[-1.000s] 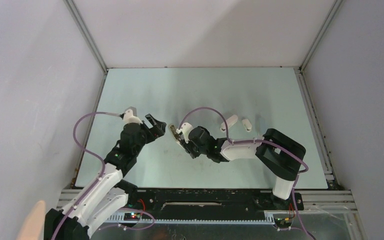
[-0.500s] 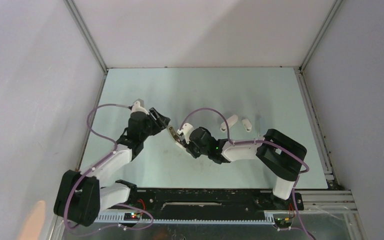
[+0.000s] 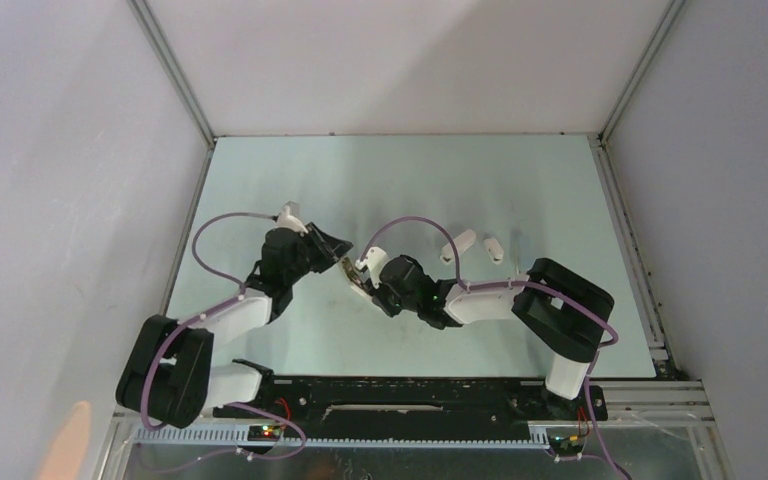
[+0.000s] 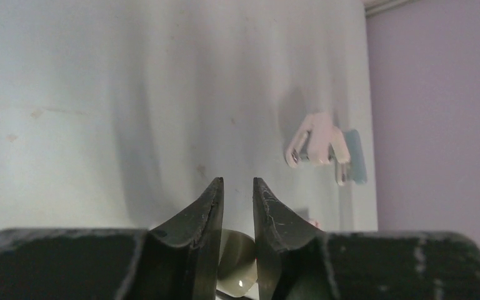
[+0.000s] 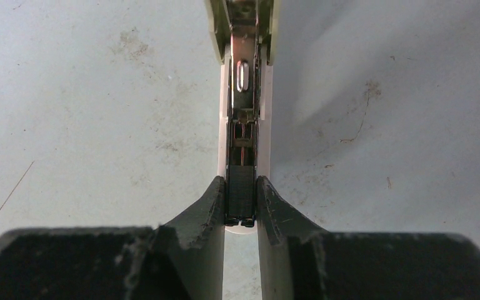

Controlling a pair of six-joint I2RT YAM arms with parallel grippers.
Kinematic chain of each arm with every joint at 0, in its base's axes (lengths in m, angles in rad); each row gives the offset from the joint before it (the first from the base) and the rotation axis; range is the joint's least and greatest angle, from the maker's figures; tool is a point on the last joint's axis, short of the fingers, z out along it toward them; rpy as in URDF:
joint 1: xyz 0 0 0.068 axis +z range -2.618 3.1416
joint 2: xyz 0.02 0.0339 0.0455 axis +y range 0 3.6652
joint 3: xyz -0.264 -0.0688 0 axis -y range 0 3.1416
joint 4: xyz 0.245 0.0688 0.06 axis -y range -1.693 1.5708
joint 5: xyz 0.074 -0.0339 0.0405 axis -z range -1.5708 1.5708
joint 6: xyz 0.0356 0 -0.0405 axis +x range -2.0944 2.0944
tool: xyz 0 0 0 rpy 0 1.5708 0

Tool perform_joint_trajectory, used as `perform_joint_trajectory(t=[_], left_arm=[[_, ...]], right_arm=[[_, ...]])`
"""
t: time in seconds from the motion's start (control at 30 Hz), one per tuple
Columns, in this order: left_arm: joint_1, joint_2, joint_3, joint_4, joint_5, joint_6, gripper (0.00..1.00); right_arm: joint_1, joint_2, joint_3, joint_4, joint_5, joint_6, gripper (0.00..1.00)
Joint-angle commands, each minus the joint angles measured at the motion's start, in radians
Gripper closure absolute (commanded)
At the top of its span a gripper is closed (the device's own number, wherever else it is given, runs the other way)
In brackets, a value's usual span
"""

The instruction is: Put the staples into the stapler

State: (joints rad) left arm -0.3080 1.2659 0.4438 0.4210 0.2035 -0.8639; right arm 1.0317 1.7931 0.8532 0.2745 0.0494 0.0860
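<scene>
The stapler [image 5: 245, 94] lies open on the pale table, its metal channel running away from my right gripper [image 5: 240, 179]. That gripper is shut on the near end of the channel. A dark, finely striped strip, apparently the staples [image 5: 240, 192], sits in the channel between its fingertips. The stapler's beige lid [image 5: 214, 28] stands up at the far end. My left gripper [image 4: 237, 181] is nearly shut but does not hold this rounded beige lid [image 4: 236, 259], which shows behind its fingers. From above, the left gripper [image 3: 338, 250] and right gripper [image 3: 360, 283] meet at the stapler [image 3: 348, 268].
Two small white pieces [image 3: 457, 245] [image 3: 493, 248] lie on the table right of the grippers; the left wrist view shows them as a white hinged object [image 4: 315, 140]. Grey walls enclose the table on three sides.
My left arm has swung right toward the stapler and its jaws have closed from wide open to nearly shut. The right gripper has held the stapler in place.
</scene>
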Motion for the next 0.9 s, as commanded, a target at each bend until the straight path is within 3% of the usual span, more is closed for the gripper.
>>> perform_joint_trajectory(t=[0.0, 0.3, 0.47, 0.7, 0.87], left_arm=[[-0.054, -0.083, -0.069, 0.015, 0.056, -0.03, 0.73], [-0.144, -0.168, -0.14, 0.035, -0.006, -0.089, 0.71], [-0.144, -0.25, -0.154, -0.017, -0.046, -0.089, 0.66], [-0.131, -0.504, -0.096, -0.301, -0.155, 0.012, 0.47], [-0.108, -0.726, -0.024, -0.59, -0.254, 0.101, 0.24]], right_arm=[[0.007, -0.011, -0.019, 0.054, -0.026, 0.01, 0.91], [0.007, -0.012, -0.022, 0.057, 0.006, 0.015, 0.86], [0.012, -0.058, -0.029, 0.019, 0.031, 0.012, 0.7], [0.045, -0.174, -0.048, -0.141, 0.116, 0.051, 0.43], [0.08, -0.281, -0.05, -0.3, 0.122, 0.113, 0.33]])
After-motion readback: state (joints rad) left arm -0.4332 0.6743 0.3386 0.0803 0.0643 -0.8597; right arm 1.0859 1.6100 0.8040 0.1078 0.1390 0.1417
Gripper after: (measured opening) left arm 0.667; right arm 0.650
